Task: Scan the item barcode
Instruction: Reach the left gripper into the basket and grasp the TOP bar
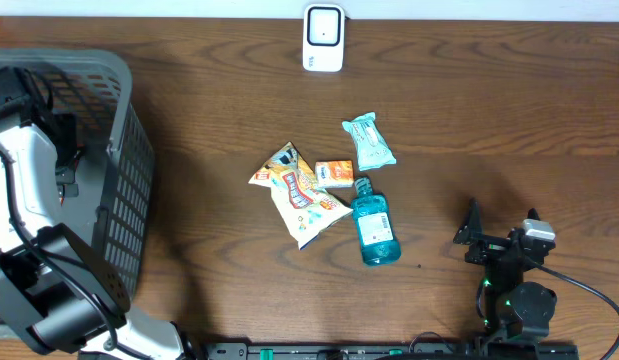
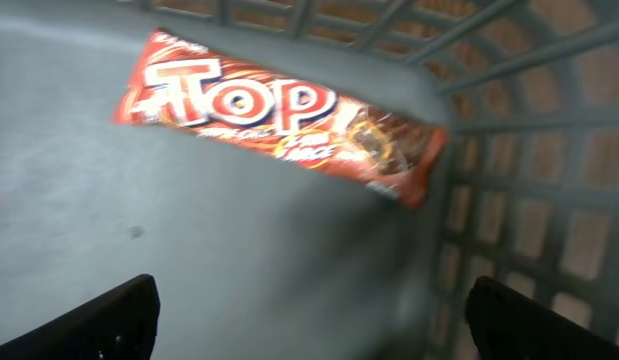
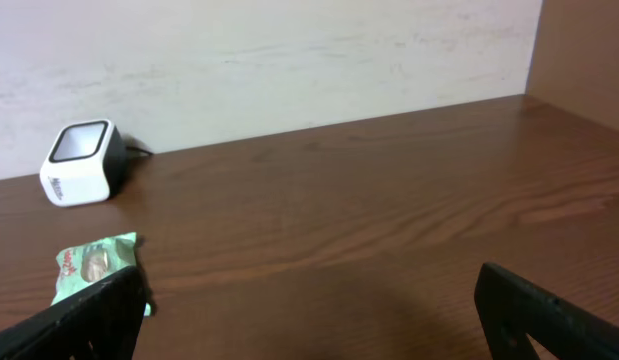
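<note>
Red Top snack pack [image 2: 279, 125] in grey basket [image 2: 189, 260], both arms' jaws released (spread wide).

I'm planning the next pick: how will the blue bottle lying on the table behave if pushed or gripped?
On its side and rounded, the blue bottle would probably roll if pushed sideways. It looks full of liquid, so likely heavy for its size. Its smooth plastic seems stiff but may slip when gripped.
</note>
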Controlling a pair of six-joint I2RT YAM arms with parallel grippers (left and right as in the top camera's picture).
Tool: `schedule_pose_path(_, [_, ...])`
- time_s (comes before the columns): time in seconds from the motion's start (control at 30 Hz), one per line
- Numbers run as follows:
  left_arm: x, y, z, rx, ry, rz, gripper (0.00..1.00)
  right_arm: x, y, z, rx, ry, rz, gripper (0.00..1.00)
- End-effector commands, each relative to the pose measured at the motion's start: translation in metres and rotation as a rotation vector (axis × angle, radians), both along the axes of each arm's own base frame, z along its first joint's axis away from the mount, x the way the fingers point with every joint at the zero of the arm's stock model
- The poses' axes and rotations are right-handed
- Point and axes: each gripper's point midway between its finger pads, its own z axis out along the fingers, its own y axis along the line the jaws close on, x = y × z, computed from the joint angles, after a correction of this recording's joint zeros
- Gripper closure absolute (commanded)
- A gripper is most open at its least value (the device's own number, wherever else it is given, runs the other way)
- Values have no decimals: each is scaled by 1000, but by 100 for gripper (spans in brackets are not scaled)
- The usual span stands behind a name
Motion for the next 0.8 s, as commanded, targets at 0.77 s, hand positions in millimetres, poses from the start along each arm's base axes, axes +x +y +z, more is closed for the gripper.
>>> schedule_pose_path(0.77, [-44,41,-94,-21,160,515,2,0,-2,0,-11,2,-9,1])
